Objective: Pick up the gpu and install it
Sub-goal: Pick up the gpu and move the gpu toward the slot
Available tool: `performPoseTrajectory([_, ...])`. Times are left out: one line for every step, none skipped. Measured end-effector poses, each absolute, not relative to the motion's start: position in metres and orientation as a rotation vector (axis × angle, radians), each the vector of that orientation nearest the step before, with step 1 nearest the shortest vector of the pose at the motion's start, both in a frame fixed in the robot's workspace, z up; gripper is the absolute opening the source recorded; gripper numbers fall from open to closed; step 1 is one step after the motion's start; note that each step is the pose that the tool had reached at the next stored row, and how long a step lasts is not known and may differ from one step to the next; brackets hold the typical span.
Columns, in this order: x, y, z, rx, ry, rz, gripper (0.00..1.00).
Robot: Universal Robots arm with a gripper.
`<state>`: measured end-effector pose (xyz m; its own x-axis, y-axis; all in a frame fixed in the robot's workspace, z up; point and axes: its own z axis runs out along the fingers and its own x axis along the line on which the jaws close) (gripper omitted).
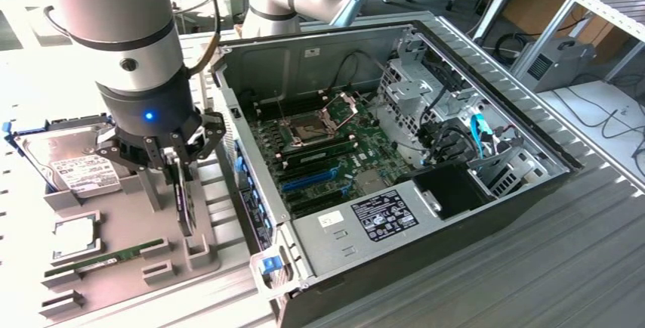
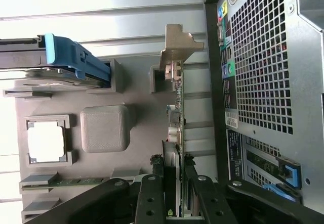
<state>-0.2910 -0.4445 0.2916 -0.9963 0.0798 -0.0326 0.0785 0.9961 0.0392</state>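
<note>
The gpu (image 1: 184, 201) is a thin dark card held on edge above the grey parts holder (image 1: 121, 222), just off the open computer case's side on the exterior view's left. My gripper (image 1: 177, 165) holds it from above, and its fingers press both faces of the card. In the wrist view the gpu (image 2: 176, 107) runs edge-on from its silver end bracket (image 2: 178, 47) back into my gripper (image 2: 175, 173), which is shut on it. The card's lower edge hangs clear above the holder.
The open case (image 1: 302, 63) shows its motherboard with blue expansion slots (image 1: 307, 181). The case's perforated rear panel (image 2: 268, 72) stands close beside the card. On the holder lie a hard drive (image 1: 75, 165), a CPU (image 1: 75, 237) and a green RAM stick (image 1: 111, 256).
</note>
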Motion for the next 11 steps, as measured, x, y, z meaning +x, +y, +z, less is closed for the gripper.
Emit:
performPoseTrajectory([-0.291,-0.444,0.292,0.123,3.105,0.059,0.27])
performPoseTrajectory([-0.291,-0.444,0.294,0.123,3.104,0.059,0.27])
performPoseTrajectory([-0.291,-0.444,0.295,0.123,3.104,0.059,0.27])
performPoseTrajectory([-0.291,-0.444,0.298,0.123,3.104,0.059,0.27])
performPoseTrajectory([-0.291,-0.444,0.300,0.123,3.104,0.059,0.27])
performPoseTrajectory([-0.291,-0.444,0.301,0.123,3.104,0.059,0.27])
performPoseTrajectory([-0.291,-0.444,0.302,0.123,3.105,0.059,0.27])
performPoseTrajectory([-0.291,-0.444,0.302,0.123,3.104,0.059,0.27])
performPoseTrajectory([-0.291,-0.444,0.303,0.123,3.104,0.059,0.27])
performPoseTrajectory([-0.291,-0.444,0.303,0.123,3.104,0.059,0.27])
performPoseTrajectory([-0.291,-0.444,0.304,0.123,3.104,0.059,0.27])
